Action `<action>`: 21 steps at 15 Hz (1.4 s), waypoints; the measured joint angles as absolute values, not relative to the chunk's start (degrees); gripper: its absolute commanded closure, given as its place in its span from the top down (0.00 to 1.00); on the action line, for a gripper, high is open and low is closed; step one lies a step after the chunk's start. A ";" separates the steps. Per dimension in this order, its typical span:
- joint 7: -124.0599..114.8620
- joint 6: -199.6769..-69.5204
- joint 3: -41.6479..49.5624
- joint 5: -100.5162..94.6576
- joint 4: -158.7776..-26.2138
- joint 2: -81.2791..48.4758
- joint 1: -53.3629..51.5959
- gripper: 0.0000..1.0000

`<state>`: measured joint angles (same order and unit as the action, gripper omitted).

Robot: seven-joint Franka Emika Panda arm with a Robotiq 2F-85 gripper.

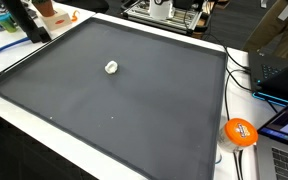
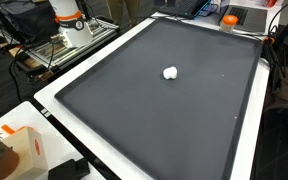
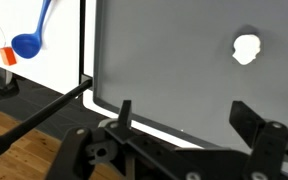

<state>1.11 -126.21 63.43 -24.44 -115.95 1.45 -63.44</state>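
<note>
A small white lumpy object lies near the middle of a large dark grey mat in both exterior views (image 1: pixel 111 67) (image 2: pixel 170 72). In the wrist view the white object (image 3: pixel 246 48) sits at the upper right on the mat (image 3: pixel 164 60). My gripper (image 3: pixel 184 115) shows only in the wrist view, along the bottom edge. Its two dark fingers (image 3: pixel 124 110) stand wide apart with nothing between them, high above the mat's near border and well away from the white object. Neither exterior view shows the gripper.
The mat (image 1: pixel 134 110) covers a white table (image 2: pixel 94 55). An orange round thing (image 1: pixel 240 132), laptops and cables (image 1: pixel 274 75) crowd one side. The robot's base (image 2: pixel 69 18) stands beyond an edge. A blue scoop-like tool (image 3: pixel 29 40) lies off the mat.
</note>
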 measured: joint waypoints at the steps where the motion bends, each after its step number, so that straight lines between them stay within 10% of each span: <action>1: 1.21 -123.93 58.84 -24.41 -115.12 2.54 -60.33 1.00; 21: 51.21 -130.19 5.16 23.95 -118.51 -10.65 0.07 1.00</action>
